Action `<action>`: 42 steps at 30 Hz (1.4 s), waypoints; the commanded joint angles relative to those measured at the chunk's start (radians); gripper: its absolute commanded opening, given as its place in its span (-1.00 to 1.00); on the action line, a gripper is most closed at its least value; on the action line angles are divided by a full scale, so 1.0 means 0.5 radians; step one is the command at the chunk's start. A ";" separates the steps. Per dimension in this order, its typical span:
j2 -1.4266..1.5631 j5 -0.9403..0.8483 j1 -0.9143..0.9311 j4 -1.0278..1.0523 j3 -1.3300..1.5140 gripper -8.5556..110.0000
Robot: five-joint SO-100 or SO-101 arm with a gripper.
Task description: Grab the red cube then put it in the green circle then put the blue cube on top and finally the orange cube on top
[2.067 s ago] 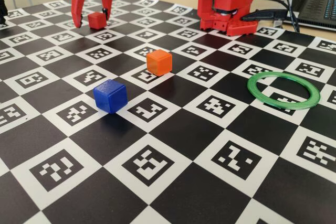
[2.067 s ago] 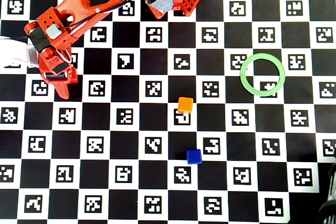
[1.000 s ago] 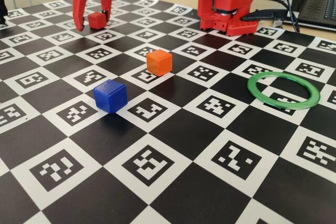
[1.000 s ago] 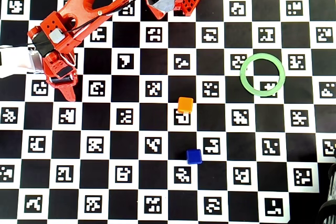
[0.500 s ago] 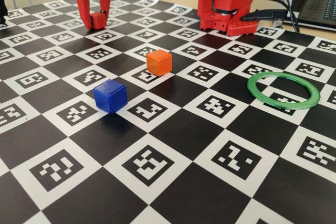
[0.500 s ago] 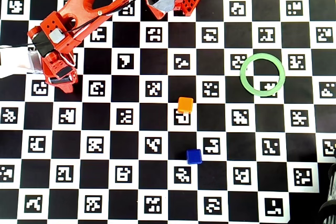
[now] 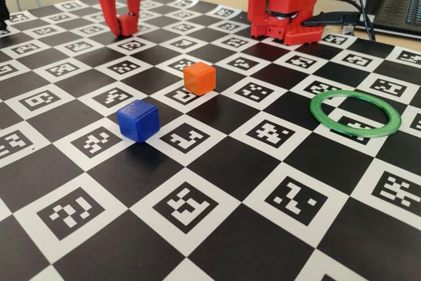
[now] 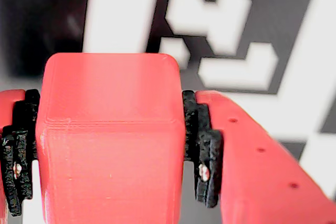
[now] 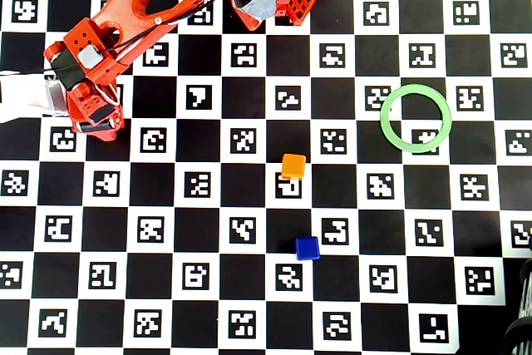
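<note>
1. Red cube (image 8: 110, 140): matte, rounded edges, faint layer lines on its faces; clamped between the black pads (image 8: 205, 150) of the gripper (image 9: 98, 125), at the left of the board (image 9: 249, 230) in the overhead view.
2. Orange cube (image 9: 293, 165): bright, mid-board.
3. Blue cube (image 9: 307, 247): deep blue, near the orange one, apart.
4. Green ring (image 9: 416, 118): thin, translucent, flat, open middle, at right.

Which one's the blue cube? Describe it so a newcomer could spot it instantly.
Start from the checkerboard mat of black squares and coded white squares. In the overhead view, the green ring lies at right and the orange cube near the middle. The blue cube sits a little below the orange one, alone on the mat, the only deep-blue block.
</note>
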 commanded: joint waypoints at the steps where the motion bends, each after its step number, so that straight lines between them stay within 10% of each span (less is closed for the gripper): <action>1: 0.291 0.040 -0.040 0.282 -0.322 -0.77; 14: 0.927 0.838 -0.611 0.930 -0.463 -0.79; 42: 1.255 3.025 -2.847 0.920 -0.202 -0.84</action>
